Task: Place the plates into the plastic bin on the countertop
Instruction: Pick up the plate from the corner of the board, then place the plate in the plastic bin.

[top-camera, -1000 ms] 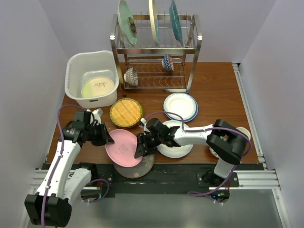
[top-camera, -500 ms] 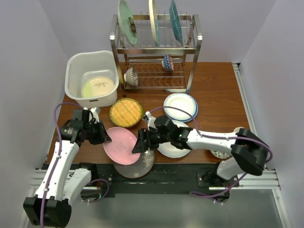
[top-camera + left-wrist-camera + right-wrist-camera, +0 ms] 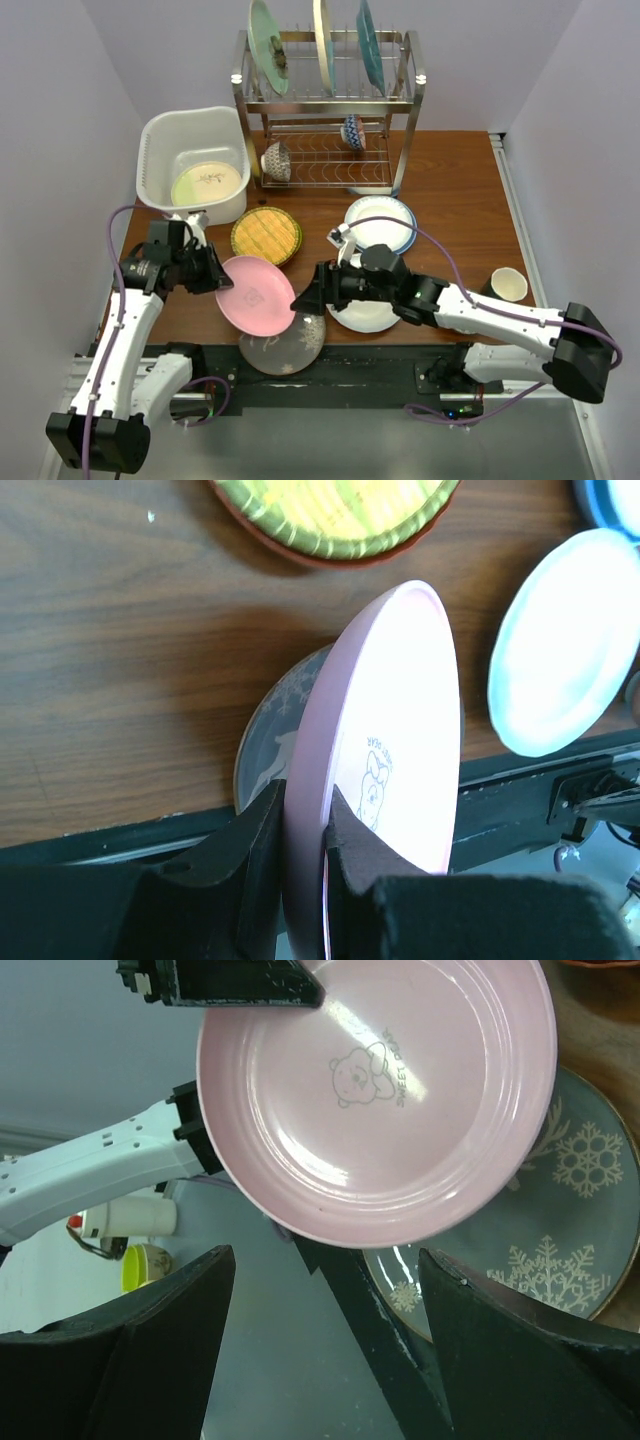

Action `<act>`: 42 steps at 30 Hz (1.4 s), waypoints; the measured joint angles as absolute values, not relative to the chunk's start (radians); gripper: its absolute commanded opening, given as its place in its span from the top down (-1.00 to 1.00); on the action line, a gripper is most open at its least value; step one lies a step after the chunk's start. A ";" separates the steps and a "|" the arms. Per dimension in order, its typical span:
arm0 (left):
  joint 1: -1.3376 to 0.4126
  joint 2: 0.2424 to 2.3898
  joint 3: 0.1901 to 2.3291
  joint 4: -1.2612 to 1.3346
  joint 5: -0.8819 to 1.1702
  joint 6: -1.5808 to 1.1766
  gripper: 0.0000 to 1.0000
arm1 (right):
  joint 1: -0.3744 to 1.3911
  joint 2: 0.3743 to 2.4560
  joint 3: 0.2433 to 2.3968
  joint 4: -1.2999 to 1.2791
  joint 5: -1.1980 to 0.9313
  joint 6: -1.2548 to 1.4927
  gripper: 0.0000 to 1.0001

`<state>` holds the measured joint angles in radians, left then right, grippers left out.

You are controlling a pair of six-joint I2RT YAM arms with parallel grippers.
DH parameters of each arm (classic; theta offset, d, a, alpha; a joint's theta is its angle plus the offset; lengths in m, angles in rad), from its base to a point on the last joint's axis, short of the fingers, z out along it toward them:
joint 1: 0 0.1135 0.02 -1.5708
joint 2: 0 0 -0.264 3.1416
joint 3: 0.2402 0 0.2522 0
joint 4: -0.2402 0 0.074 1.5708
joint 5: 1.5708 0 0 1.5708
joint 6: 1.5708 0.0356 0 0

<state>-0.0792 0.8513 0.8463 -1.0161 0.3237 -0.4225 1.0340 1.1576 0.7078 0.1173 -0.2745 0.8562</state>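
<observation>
My left gripper (image 3: 216, 276) (image 3: 305, 815) is shut on the left rim of a pink plate (image 3: 256, 294) (image 3: 400, 700) (image 3: 380, 1090). That plate hangs tilted above the countertop (image 3: 450, 170), partly over a grey snowflake plate (image 3: 285, 346) (image 3: 545, 1250) at the front edge. My right gripper (image 3: 303, 300) (image 3: 325, 1256) stands open just off the pink plate's right rim, with nothing between its fingers. The white plastic bin (image 3: 160, 140) sits at the back left with a cream-and-lime plate (image 3: 206, 183) inside. A woven yellow plate (image 3: 266, 236) lies in front of the bin.
A white plate (image 3: 368, 316) lies under my right arm, and a white-on-blue stack (image 3: 384, 222) sits behind it. The metal rack (image 3: 325, 110) at the back holds three upright plates and two small bowls. A cup (image 3: 508, 285) stands at the right edge.
The right gripper opened, let go of the pink plate's rim and rose. The left gripper carried the plate up and toward the back left.
</observation>
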 measured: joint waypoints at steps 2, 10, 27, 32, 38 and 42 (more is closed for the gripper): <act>-0.079 0.860 0.872 -1.015 0.323 -0.422 1.00 | 1.034 1.134 0.694 0.112 -0.269 0.857 -0.56; -0.079 0.937 0.975 -1.004 0.311 -0.423 1.00 | 1.034 1.117 0.639 0.084 -0.252 0.862 -0.56; -0.079 1.196 1.233 -0.910 0.289 -0.424 1.00 | 1.034 1.057 0.545 0.052 -0.252 0.879 -0.56; -0.079 1.240 1.270 -0.884 0.268 -0.427 1.00 | 1.034 1.057 0.541 0.046 -0.251 0.879 -0.56; -0.072 1.265 1.300 -0.879 0.228 -0.429 1.00 | 1.034 1.058 0.540 0.042 -0.251 0.879 -0.56; -0.040 1.288 1.329 -0.877 0.208 -0.429 1.00 | 1.034 1.058 0.540 0.039 -0.251 0.879 -0.56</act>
